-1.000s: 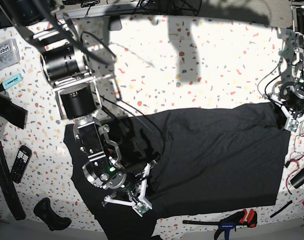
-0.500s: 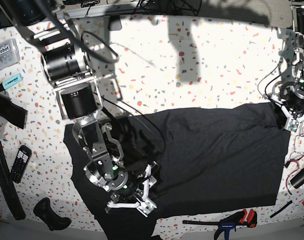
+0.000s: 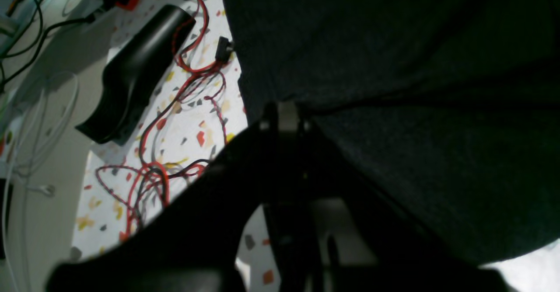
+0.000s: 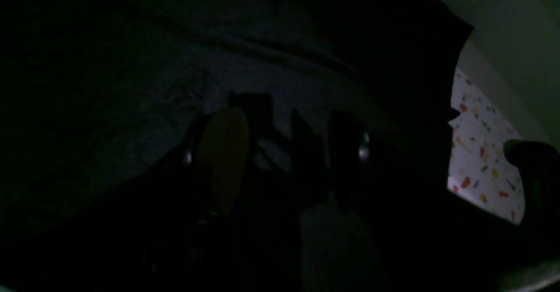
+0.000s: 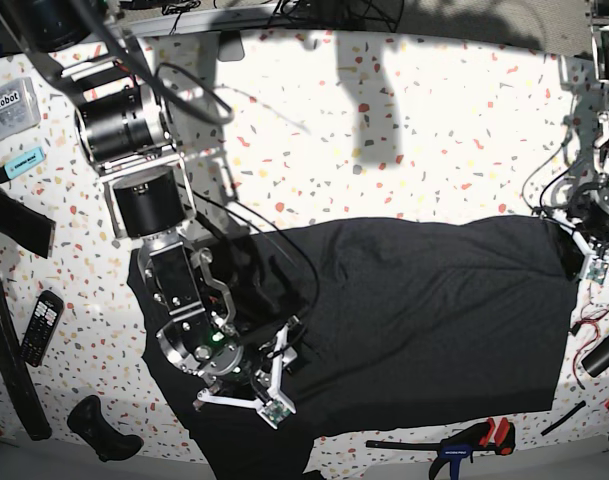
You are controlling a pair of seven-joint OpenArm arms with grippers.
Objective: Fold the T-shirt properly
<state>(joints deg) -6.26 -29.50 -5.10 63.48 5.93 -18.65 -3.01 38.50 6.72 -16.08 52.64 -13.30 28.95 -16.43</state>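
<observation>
Right jaws released over the T-shirt point(image 5: 434, 310).
My right gripper point(image 5: 246, 395) had just spread wide, holding nothing, near the desk's front edge; my left gripper point(image 5: 589, 255) stayed clamped on the cloth's far corner.

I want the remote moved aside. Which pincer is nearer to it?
Right. The right pincer hangs open over the T-shirt, not far from the remote; the left pincer is across the table.
</observation>
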